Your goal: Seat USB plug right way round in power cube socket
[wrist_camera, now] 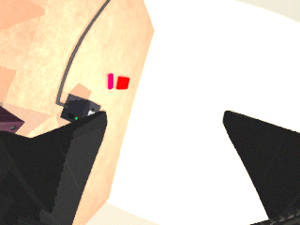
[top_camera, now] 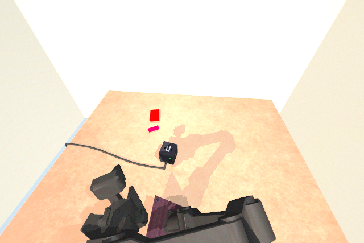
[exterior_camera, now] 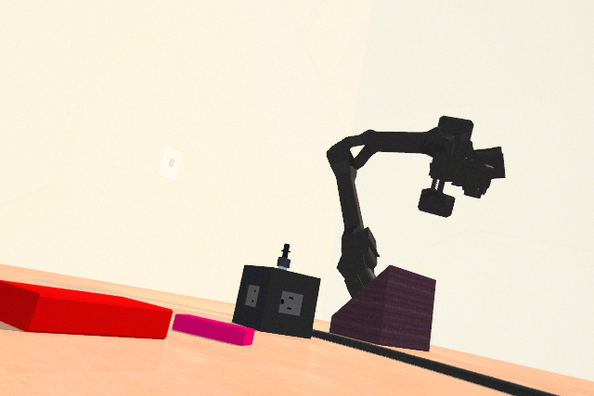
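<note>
black arm (top_camera: 205, 230) (exterior_camera: 349, 199) bent over at its elbow, tool (top_camera: 132, 194) (exterior_camera: 462, 198) (wrist_camera: 167, 116) held up high, well apart from the cube (top_camera: 168, 152) (exterior_camera: 277, 300) (wrist_camera: 80, 109), its fingers spread wide with nothing gripped, plug (exterior_camera: 284, 260) stood up on the cube's top, cube set on the tabletop (top_camera: 264, 160) (exterior_camera: 120, 363) (wrist_camera: 42, 56)

Bright light washes the far wall white, and the arm throws a soft-toned, crisp-edged shadow (top_camera: 202, 143)
</note>
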Controlling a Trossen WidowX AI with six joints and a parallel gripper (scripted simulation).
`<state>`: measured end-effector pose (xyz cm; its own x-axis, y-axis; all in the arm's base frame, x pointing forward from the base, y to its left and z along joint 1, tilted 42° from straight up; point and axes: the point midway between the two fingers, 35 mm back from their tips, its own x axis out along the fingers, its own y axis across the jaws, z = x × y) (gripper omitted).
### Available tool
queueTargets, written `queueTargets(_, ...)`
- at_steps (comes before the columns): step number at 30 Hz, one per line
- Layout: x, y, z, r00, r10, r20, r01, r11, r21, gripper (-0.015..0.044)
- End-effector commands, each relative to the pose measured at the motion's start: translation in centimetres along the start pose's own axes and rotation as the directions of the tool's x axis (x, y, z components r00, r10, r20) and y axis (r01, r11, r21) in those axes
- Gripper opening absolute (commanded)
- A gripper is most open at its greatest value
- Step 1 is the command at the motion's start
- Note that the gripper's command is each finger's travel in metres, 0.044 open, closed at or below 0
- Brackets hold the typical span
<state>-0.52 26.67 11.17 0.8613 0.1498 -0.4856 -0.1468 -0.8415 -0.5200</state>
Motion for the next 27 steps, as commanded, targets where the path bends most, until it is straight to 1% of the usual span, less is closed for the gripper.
queueTargets(1, 6.4, -0.4, -1.9, 0.956, 0.283, -0.08, -0.168, 0.75, 0.639, 0.044)
queueTargets(4, 8.5, -0.2, -2.9, 0.921, 0.378, -0.093, -0.152, 0.569, 0.808, 0.044)
queueTargets(8, 11.2, 0.1, -4.1, 0.868, 0.487, -0.1, -0.064, 0.309, 0.949, 0.044)
queueTargets(11, 13.1, 0.5, -5.2, 0.821, 0.563, -0.099, 0.042, 0.113, 0.993, 0.044)
queueTargets(14, 14.9, 1.3, -6.2, 0.766, 0.637, -0.09, 0.174, -0.071, 0.982, 0.044)
queueTargets(17, 16.7, 2.0, -7.3, 0.709, 0.701, -0.074, 0.338, -0.246, 0.908, 0.044)
queueTargets(20, 18.5, 2.7, -8.4, 0.653, 0.755, -0.053, 0.505, -0.382, 0.774, 0.044)
queueTargets(23, 20.0, 3.6, -9.5, 0.599, 0.8, -0.029, 0.649, -0.464, 0.603, 0.044)
queueTargets(27, 21.8, 4.9, -11.1, 0.528, 0.849, 0.01, 0.8, -0.501, 0.331, 0.044)
